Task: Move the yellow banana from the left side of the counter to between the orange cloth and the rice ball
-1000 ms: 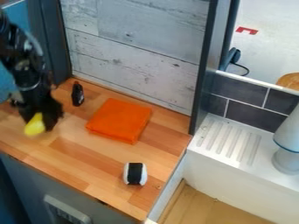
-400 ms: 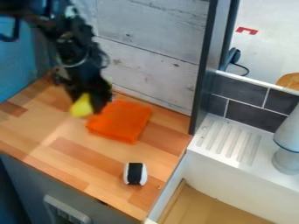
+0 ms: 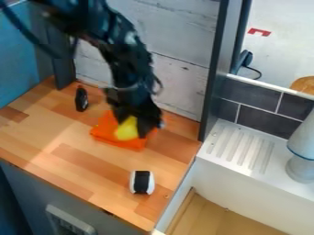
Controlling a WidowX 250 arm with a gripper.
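The black gripper [image 3: 131, 129] hangs over the orange folded cloth [image 3: 116, 139] in the middle of the counter. Held between its fingers is a yellow object [image 3: 127, 129], with the gripper shut on it. Whether the yellow object touches the cloth I cannot tell. Part of the cloth is hidden behind the gripper. A small black bottle-like object [image 3: 81, 99] stands to the left, close to the back wall. Nearer the front edge of the counter sits a white roll-shaped object with a black band [image 3: 142, 182].
The wooden counter [image 3: 73, 160] ends at a dark upright post [image 3: 215, 78] on the right. Beyond it are a white sink with a ridged drainboard [image 3: 240, 146] and a grey-white lamp-shaped object [image 3: 301, 151]. A whitish plank wall [image 3: 171, 27] stands behind.
The gripper has moved right from the counter's left side to over the orange cloth, carrying the yellow object. The black bottle-like object, hidden in the middle frame, shows again.
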